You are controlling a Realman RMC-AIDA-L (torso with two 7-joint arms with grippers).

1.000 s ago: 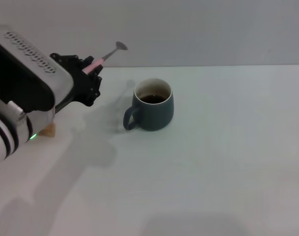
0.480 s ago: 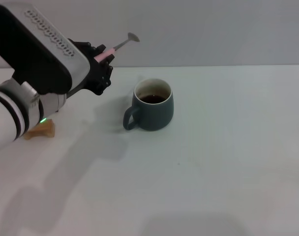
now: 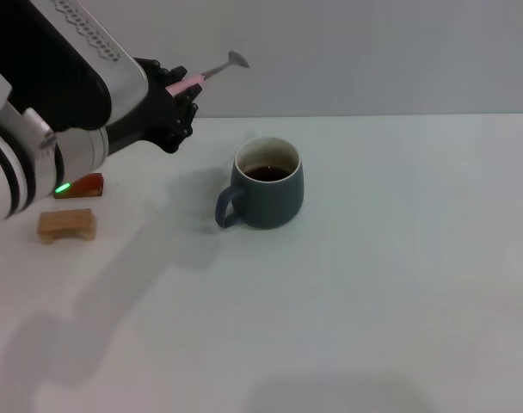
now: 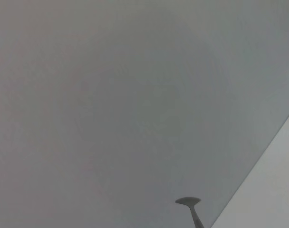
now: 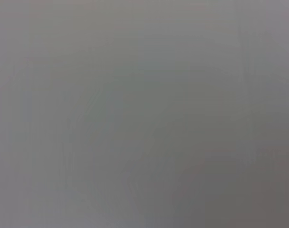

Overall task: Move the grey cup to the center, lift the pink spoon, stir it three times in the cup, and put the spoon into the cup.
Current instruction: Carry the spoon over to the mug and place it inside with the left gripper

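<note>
Your left gripper [image 3: 182,86], upper left, hides only the handle end of the pink spoon [image 3: 212,72] its fingers clench; the rounded ceramic grey cup [image 3: 267,183] sits mid-counter.

I see soft, even light with blurred shadows across the desk [image 3: 373,284]. My right wrist view is a featureless grey blur; no glare anywhere.

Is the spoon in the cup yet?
No, the left gripper holds the spoon up in the air, off to the cup's left.
</note>
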